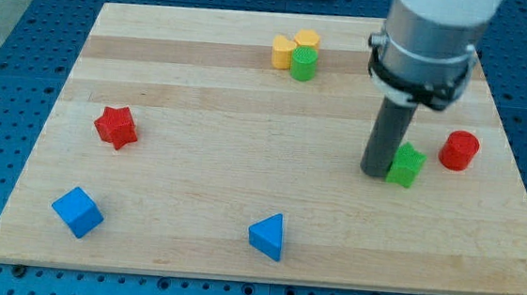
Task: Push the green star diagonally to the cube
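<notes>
The green star (406, 165) lies at the view's right on the wooden board (240, 212). My tip (375, 172) rests on the board, touching the star's left side. The blue cube (77, 212) sits at the view's bottom left, far from the star. The rod rises from the tip to the arm's grey body at the view's top right.
A red cylinder (458, 151) stands just right of the green star. A blue triangular block (268, 235) lies at the bottom centre. A red star (116, 126) is at the left. Two yellow blocks (284, 51) and a green cylinder (303, 64) cluster at the top centre.
</notes>
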You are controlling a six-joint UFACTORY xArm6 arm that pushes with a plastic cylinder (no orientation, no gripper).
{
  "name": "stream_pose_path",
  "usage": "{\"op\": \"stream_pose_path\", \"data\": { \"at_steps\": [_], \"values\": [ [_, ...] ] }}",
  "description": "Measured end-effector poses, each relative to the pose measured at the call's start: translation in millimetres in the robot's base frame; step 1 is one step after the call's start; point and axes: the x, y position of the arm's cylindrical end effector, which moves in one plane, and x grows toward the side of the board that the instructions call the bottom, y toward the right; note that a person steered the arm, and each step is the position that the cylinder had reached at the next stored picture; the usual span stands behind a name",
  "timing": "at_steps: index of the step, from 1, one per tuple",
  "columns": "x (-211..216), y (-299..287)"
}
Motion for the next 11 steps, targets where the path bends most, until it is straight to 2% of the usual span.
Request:
{"op": "stream_pose_path", "data": {
  "at_steps": [1, 2, 3, 4, 5, 7, 9, 11],
  "values": [
    [-2.3, 0.0],
    [30.0, 0.0],
    [90.0, 0.0],
    [123.7, 11.4],
    [73.2, 30.6],
    [56.6, 37.6],
    [8.4, 51.2],
    [-38.6, 26.1]
  ]
}}
